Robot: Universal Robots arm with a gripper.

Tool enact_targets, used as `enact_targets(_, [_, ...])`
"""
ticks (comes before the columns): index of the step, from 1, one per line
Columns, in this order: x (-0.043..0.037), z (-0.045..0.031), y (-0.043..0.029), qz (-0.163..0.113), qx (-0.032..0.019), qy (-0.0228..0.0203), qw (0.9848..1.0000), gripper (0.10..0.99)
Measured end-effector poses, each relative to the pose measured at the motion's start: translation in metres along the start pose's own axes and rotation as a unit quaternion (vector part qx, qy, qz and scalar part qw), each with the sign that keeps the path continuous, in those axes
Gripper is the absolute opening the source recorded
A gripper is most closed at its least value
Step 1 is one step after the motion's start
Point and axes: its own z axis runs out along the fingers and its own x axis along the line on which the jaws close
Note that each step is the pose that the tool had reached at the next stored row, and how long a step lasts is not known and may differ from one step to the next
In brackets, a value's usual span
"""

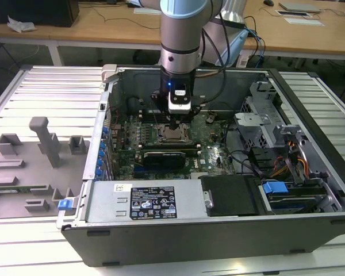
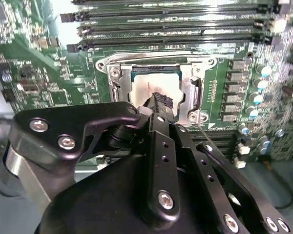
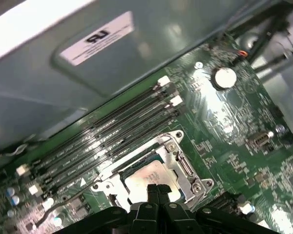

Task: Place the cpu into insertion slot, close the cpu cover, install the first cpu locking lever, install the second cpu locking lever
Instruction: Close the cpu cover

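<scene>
The cpu (image 2: 154, 83) lies flat in the insertion slot (image 3: 133, 164), its pale metal top showing through the window of the cpu cover (image 2: 186, 80). The cover appears to lie down around the chip, its silver frame level with the socket in both wrist views. So the first step looks done and the second probably too.

The gripper (image 2: 158, 101) hangs directly over the chip's near edge, jaws drawn narrow with the tips together and nothing between them. Whether the tips touch the chip or cover I cannot tell.

In the first wrist view a thin wire lever (image 3: 63, 201) runs out from the socket's corner and seems unlatched, so the lever steps look outstanding.

Long memory slots (image 3: 117, 129) run just beside the socket on the green motherboard (image 3: 224, 126), inside the open computer case (image 1: 218, 230) on the slatted counter (image 1: 52, 92).
</scene>
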Motion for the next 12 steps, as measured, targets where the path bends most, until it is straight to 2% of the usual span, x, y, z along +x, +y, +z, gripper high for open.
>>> enact_targets(3, [0.0000,0.0002,0.0000,-0.030,-0.0004,0.0006,0.9996,0.106])
enact_targets(5, [0.0000,0.0006,0.0000,-0.061,-0.0009,0.0012,0.9981,0.106])
enact_targets(6, [0.0000,0.0007,0.0000,-0.079,-0.0010,0.0016,0.9969,0.106])
enact_targets(8, [0.0000,0.0010,0.0000,-0.115,-0.0016,0.0023,0.9933,0.106])
enact_targets(10, [0.0000,0.0011,0.0000,-0.138,-0.0019,0.0028,0.9904,0.106])
enact_targets(12, [0.0000,0.0011,0.0000,-0.166,-0.0023,0.0033,0.9862,0.106])
